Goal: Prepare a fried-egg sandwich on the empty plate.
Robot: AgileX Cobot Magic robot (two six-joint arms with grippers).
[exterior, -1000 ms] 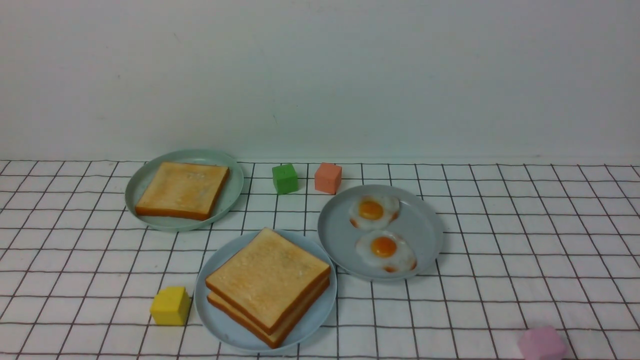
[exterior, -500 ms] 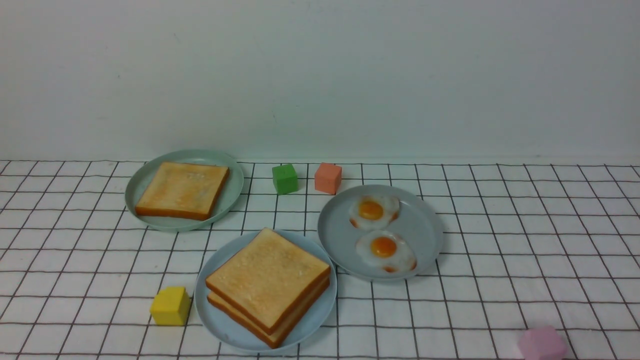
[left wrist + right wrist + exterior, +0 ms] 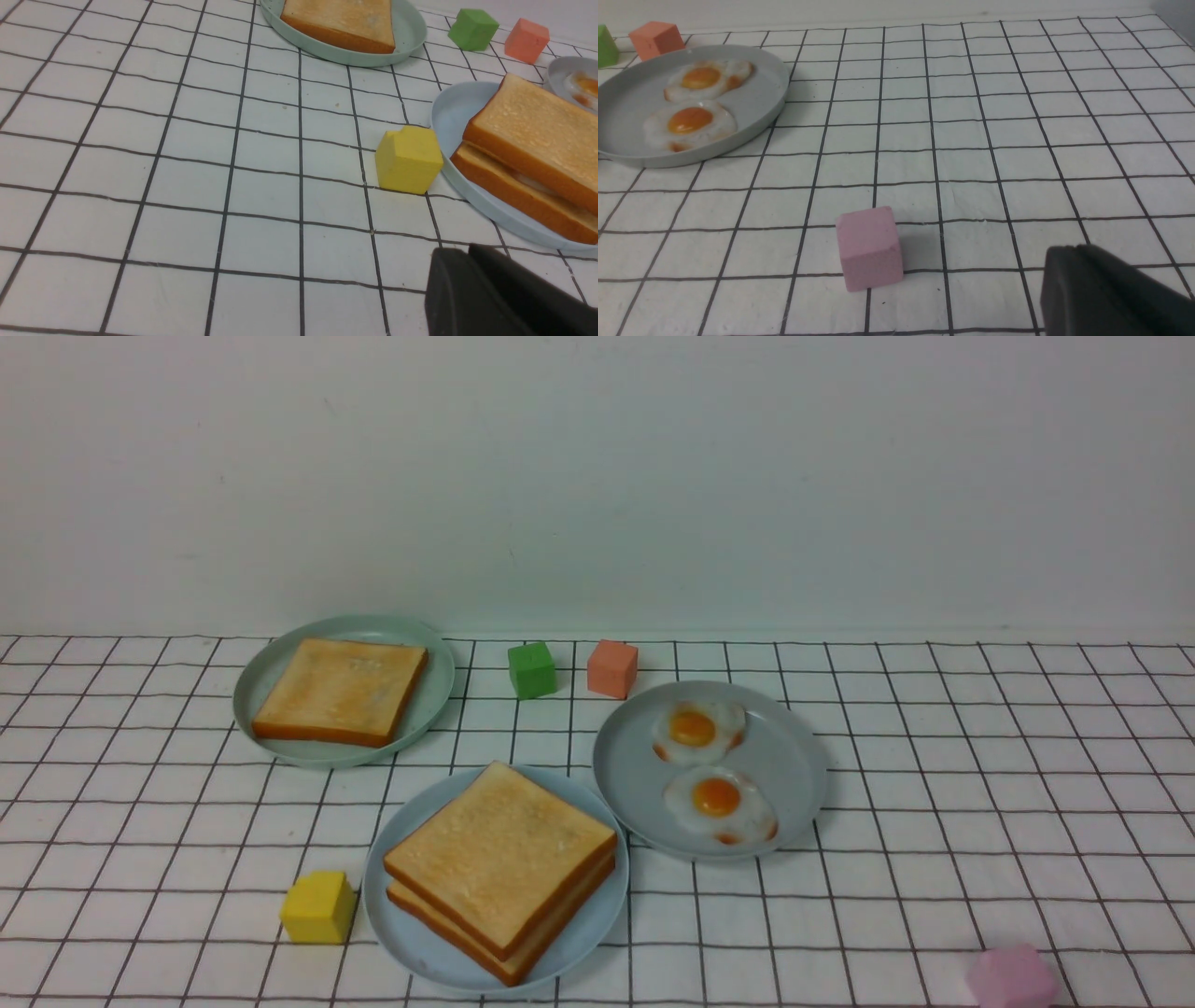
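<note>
The fried-egg sandwich (image 3: 502,870), two stacked toast slices with a white egg edge showing between them in the left wrist view (image 3: 528,154), sits on the sky-blue plate (image 3: 411,947), also seen in the left wrist view (image 3: 448,112). My left gripper (image 3: 467,252) is shut and empty, low over the cloth near the plate's front edge. My right gripper (image 3: 1069,252) is shut and empty, near the pink cube (image 3: 869,248). Neither gripper shows in the front view.
A green plate (image 3: 431,705) holds one toast slice (image 3: 341,690). A grey plate (image 3: 794,756) holds two fried eggs (image 3: 717,800). Cubes on the grid cloth: yellow (image 3: 318,906), green (image 3: 532,669), orange (image 3: 612,667), pink (image 3: 1011,976).
</note>
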